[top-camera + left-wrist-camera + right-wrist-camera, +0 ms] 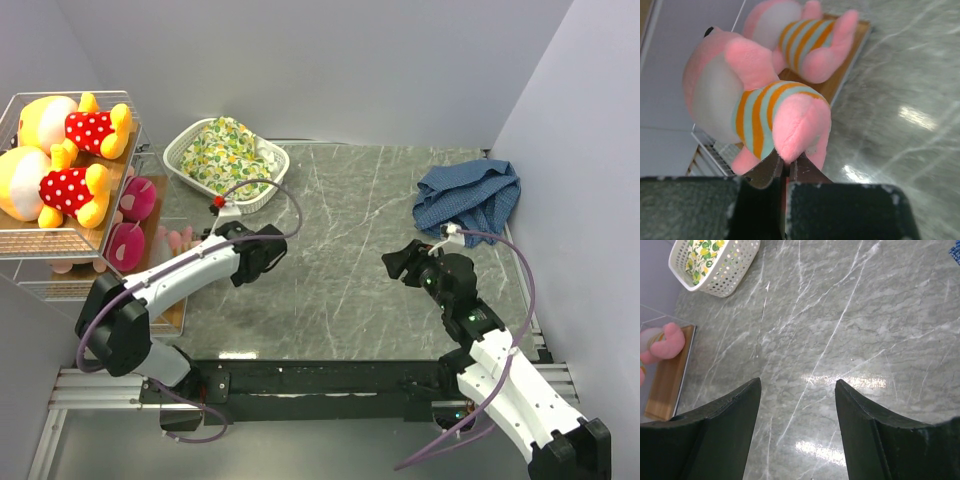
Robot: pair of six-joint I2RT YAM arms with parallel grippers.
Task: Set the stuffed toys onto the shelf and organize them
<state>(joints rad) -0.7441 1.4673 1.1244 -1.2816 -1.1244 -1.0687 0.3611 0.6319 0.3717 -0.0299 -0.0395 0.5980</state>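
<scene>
Looks like final tidying. Finds two yellow-orange plush bears in red dotted shirts atop the white wire shelf, and one pink plush animal in a striped shirt on its lower board, another hanging from left hand over it. Has left hand pinched together at the nearer pink foot, nipping it. Holds right hand spread, empty, above the grey marble desk. Calls next for setting the held toy down on the board and opening left hand.
</scene>
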